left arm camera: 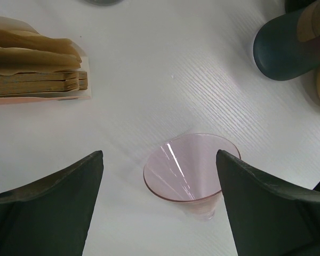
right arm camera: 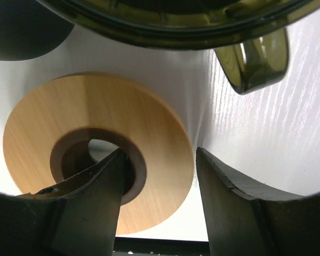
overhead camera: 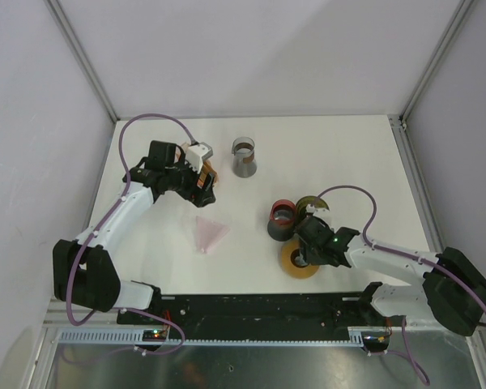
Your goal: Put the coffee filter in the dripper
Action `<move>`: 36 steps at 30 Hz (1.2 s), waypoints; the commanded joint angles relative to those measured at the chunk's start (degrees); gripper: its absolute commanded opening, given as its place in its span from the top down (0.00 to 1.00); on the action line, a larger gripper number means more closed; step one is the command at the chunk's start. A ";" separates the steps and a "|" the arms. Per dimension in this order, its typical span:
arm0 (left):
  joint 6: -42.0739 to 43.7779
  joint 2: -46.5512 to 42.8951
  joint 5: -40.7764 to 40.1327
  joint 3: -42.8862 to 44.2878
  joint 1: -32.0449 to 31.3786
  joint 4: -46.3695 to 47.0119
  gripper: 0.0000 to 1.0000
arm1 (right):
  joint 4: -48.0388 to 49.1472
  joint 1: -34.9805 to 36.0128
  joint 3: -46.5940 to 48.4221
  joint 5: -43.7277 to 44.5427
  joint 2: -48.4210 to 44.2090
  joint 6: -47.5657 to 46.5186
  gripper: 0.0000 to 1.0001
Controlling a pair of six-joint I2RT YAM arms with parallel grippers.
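cone (left arm camera: 189,168): clear pink | filter stack (left arm camera: 37,69): tan-brown | ring (right arm camera: 96,117): pale wood, brown centre | table (overhead camera: 340,154): white

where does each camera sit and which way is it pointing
Top external: above and behind the robot, looking down on the table; left arm and right arm show whole.
Left wrist: on the left arm, looking down past the left gripper at the pink cone and filter stack.
Right wrist: on the right arm, close over the wooden ring, whose rim the right gripper straddles.
Shared: top and left wrist both show the cone; top and right wrist, the ring.
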 commanded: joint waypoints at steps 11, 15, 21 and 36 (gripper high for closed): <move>0.72 -1.11 0.75 1.90 -0.22 0.33 0.09 | 1.11 1.69 -0.83 -3.57 -1.77 -1.19 0.82; 0.64 -0.97 1.00 2.25 -0.22 0.32 0.09 | 0.85 3.24 0.40 -8.33 -5.23 -4.99 0.99; 0.10 -1.12 1.36 2.71 -0.22 0.32 0.09 | -1.97 7.11 7.21 -15.58 -6.07 -12.56 1.00; -0.47 -1.31 0.90 3.28 -0.29 0.35 0.08 | -17.88 2.58 38.34 -4.31 0.67 -28.20 1.00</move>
